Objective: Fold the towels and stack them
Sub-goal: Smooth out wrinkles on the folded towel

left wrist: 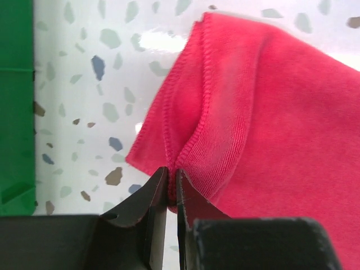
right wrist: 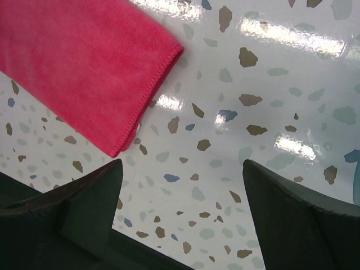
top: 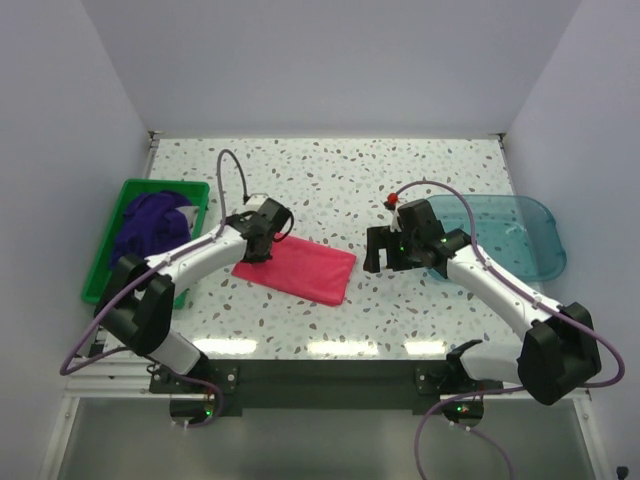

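- The pink towel [top: 296,270] lies flat and already doubled over near the middle of the tabletop [top: 330,180]. It sits a little toward the left edge and slightly askew to the table's sides.
- The left gripper [left wrist: 172,171] has its fingers pressed almost together on a small pucker of hem at the towel's left end. The bite looks shallow, taken at the very tips, so a quick lift could let the cloth slide out.
- The wrist view does not show whether that pinch holds one layer or both. With only the top layer caught, a lift would probably peel the fold open instead of carrying it over.
- The right gripper [right wrist: 183,169] hovers with its fingers spread wide over bare tabletop just beside the towel's right end, touching nothing. With that end free, a pull by the left arm alone would likely drag and bunch the towel.
- Closing where it hangs, the right gripper would probably meet tabletop rather than cloth. It seems to need a shift toward the hem first.
- The purple towels [top: 150,222] sit heaped in the green bin [top: 165,184] at the tabletop's left edge, near the left arm, so a wide swing there could knock the bin.
- The teal tray [top: 520,235] at the right edge lies close behind the right arm and could be nudged the same way.
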You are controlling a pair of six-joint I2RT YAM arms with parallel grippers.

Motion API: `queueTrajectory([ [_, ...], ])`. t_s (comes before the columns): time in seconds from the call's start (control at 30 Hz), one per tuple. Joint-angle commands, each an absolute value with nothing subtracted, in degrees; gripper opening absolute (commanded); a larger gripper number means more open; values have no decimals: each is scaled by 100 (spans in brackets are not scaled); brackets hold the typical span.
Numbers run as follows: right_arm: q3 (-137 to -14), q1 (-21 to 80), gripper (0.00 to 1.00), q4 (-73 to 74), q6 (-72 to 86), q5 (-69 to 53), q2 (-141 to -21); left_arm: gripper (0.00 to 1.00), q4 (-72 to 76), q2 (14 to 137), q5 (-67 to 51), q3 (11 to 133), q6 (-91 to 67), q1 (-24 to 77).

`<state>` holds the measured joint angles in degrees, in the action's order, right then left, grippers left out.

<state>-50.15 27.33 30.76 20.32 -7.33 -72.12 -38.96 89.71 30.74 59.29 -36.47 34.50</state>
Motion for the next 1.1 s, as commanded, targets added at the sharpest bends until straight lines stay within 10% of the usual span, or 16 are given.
queueTrajectory([
  [0.0, -5212, 2751, 91, 2997, 1925, -905, -7233, 16, -3859, 8570, 3296, 5644, -3727, 3173],
  [0.37, -5150, 2751, 91, 3006, 1855, -932, -7233, 22, -3516, 8420, 3033, 4879, -3858, 2638],
  [0.87, -5212, 2795, 91, 3094, 1705, -949, -7198, 69, -3585, 7814, 2979, 4851, -3569, 2180],
  [1.07, -5221, 2795, 90, 3120, 1758, -844, -7181, 57, -3490, 7716, 2533, 5290, -3156, 2171],
])
